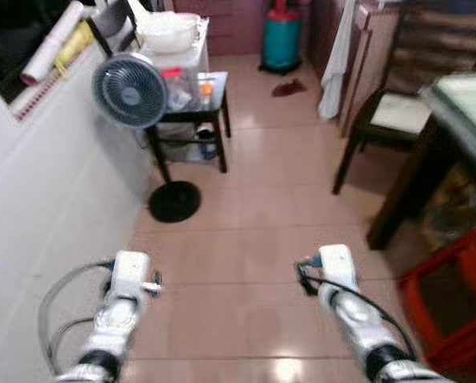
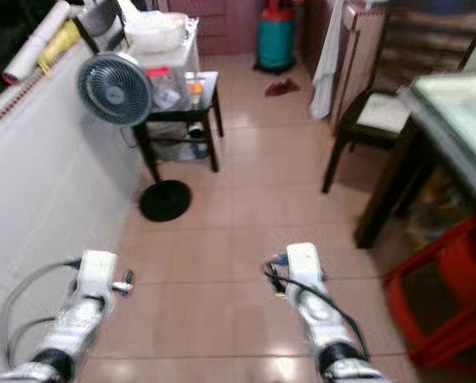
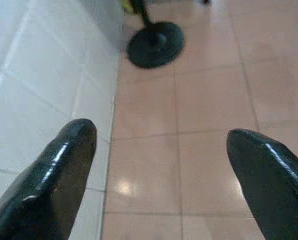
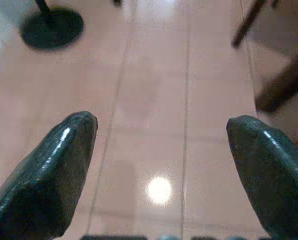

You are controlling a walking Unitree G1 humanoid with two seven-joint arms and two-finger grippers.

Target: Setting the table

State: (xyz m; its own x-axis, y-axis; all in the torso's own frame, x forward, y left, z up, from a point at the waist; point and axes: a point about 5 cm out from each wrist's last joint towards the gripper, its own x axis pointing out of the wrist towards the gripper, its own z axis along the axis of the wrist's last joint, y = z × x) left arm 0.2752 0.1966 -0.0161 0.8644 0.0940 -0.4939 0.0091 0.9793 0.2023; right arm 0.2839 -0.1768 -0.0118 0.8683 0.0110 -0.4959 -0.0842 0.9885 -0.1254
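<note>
From the head, both silver arms reach over the pinkish tiled floor (image 1: 245,239). A grey pedestal fan (image 1: 130,89) stands by the white tiled wall (image 1: 38,199); the dark wooden table with a pale glass top (image 1: 461,104) sits at the right, what seems a red plastic stool or chair beside it.

The left wrist shows the left hand (image 3: 161,150) spread and empty above floor.

The right wrist shows the right hand (image 4: 161,140) likewise spread.

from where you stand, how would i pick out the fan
Look to the white tiled wall on the robot's left. The fan stands against it beside a small black side table, with a round grey grille on a thin pole rising from a flat black disc base.
</note>
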